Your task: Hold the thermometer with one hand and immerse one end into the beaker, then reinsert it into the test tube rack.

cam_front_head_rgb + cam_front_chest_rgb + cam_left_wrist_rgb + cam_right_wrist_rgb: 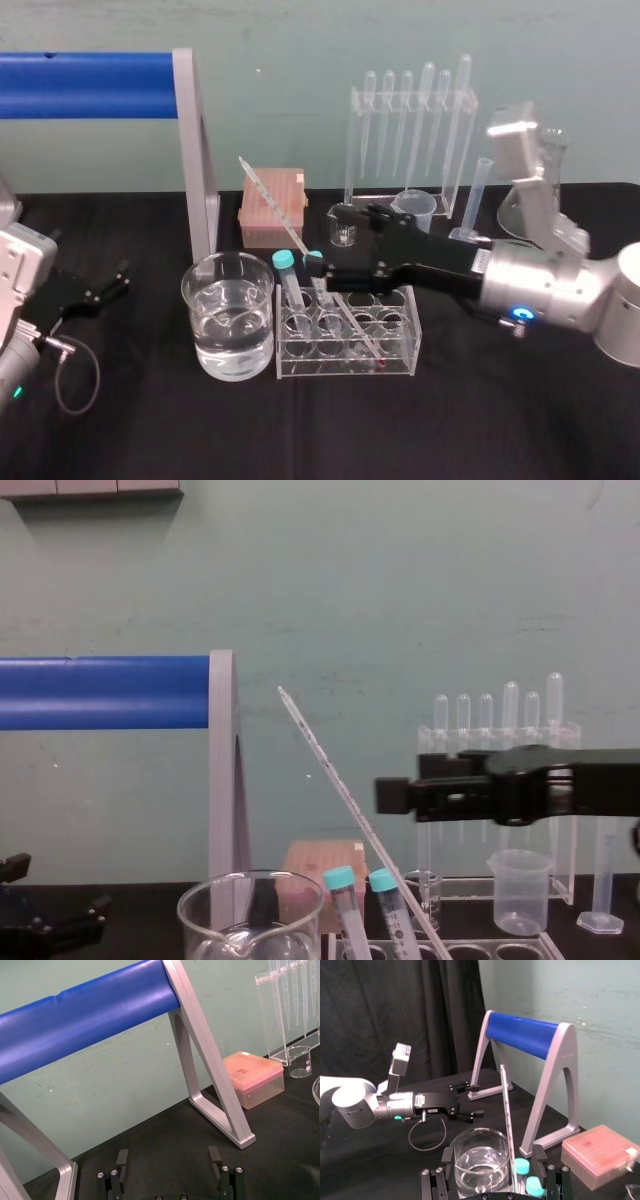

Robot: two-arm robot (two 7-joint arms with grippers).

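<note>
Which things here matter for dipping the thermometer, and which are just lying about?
In the job: thermometer, big glass beaker, test tube rack, right claw open above the rack.
Lying about: pipette stand, pink box, small plastic beaker, left claw parked far left.

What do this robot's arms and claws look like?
Both arms are silver-grey cylinders with rounded joints. The right gripper and left gripper are black, each with two long fingers. A blue light glows on the right wrist, green on the left, where a thin dark cable loops.
</note>
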